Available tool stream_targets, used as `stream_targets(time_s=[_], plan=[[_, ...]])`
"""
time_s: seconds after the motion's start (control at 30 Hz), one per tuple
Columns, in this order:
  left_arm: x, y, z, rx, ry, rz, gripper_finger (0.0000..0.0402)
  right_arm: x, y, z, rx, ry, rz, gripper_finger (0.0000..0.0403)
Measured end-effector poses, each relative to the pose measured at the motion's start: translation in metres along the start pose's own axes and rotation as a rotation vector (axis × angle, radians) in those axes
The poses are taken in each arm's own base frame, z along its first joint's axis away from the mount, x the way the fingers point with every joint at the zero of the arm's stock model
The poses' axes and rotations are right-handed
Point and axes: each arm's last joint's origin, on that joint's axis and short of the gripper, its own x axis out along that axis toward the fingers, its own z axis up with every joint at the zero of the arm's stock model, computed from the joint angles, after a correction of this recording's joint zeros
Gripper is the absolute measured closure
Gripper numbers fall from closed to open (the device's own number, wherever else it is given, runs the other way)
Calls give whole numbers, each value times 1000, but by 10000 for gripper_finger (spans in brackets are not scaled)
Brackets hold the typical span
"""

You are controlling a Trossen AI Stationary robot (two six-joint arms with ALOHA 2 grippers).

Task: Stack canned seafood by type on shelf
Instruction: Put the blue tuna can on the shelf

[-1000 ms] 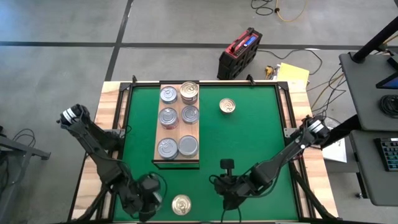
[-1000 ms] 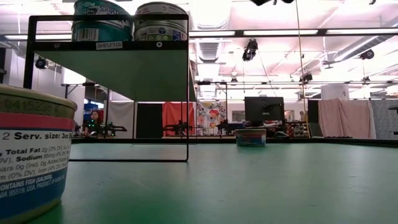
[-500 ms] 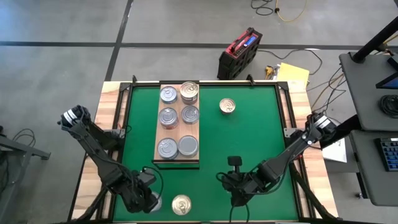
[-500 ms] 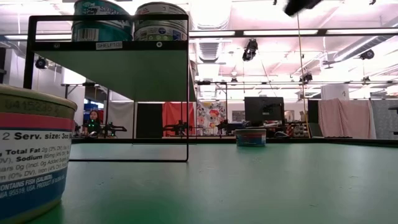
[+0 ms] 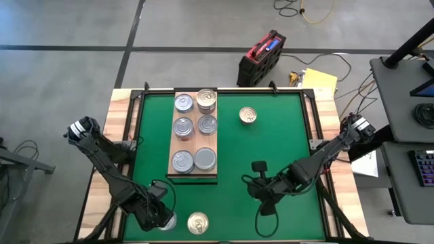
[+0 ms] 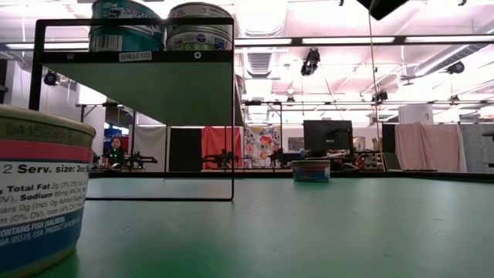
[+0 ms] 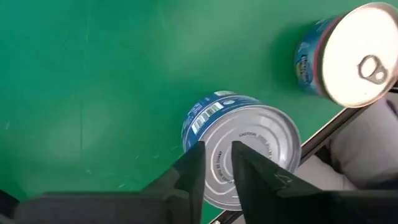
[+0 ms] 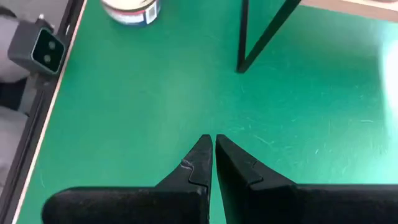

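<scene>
Both arms have shifted: right gripper (image 8: 212, 152), clenched empty, swings outward; left gripper (image 7: 216, 163) hovers over a silver tin (image 7: 249, 146), fingers barely parted. Descending so narrow risks knocking it aside.

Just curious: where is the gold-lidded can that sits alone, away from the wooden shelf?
From above, the gold-lidded can stands on the green mat, right of the shelf, near the table's far edge.

Shiny metal cans (image 5: 194, 159); grained wooden shelf (image 5: 172, 144); matt green mat (image 5: 271, 149).
</scene>
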Motion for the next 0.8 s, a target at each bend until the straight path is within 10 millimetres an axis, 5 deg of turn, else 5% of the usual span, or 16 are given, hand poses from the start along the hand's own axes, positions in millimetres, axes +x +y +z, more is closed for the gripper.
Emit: stream_targets(time_s=[0.3, 0.8], plan=[[15, -3, -6, 55, 86, 64, 283, 1, 3, -2, 13, -3, 10, 390], [22, 3, -4, 83, 73, 94, 281, 3, 3, -4, -42, 6, 6, 390]])
